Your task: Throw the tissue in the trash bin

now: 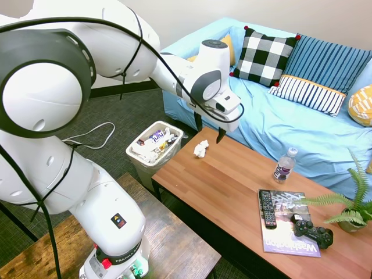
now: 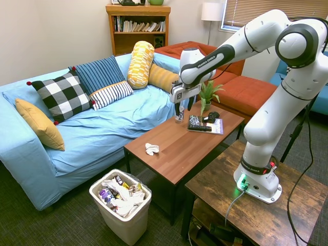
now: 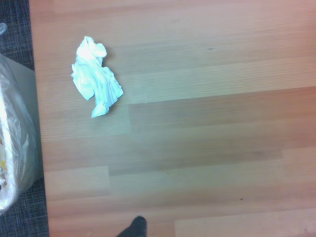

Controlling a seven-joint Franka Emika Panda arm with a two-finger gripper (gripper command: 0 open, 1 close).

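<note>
The tissue point(image 1: 201, 149) point(image 2: 151, 148) point(image 3: 95, 76) is a small crumpled white wad lying on the wooden coffee table point(image 1: 232, 186) near the end closest to the trash bin. The trash bin point(image 1: 135, 152) point(image 2: 97, 196) is a white lined wastebasket on the carpet just off that table end, holding several papers and wrappers; its liner point(image 3: 15, 148) shows at the edge of the wrist view. My gripper point(image 1: 209, 129) point(image 2: 183, 107) hangs open and empty above the table, a short way from the tissue on the side away from the bin.
Further along the table are a water bottle point(image 1: 284, 165), a magazine point(image 1: 288, 229) with a remote point(image 1: 267, 208) on it, a game controller point(image 1: 312, 229) and a potted fern point(image 1: 351, 209). A blue sofa point(image 1: 290, 122) with pillows runs behind the table.
</note>
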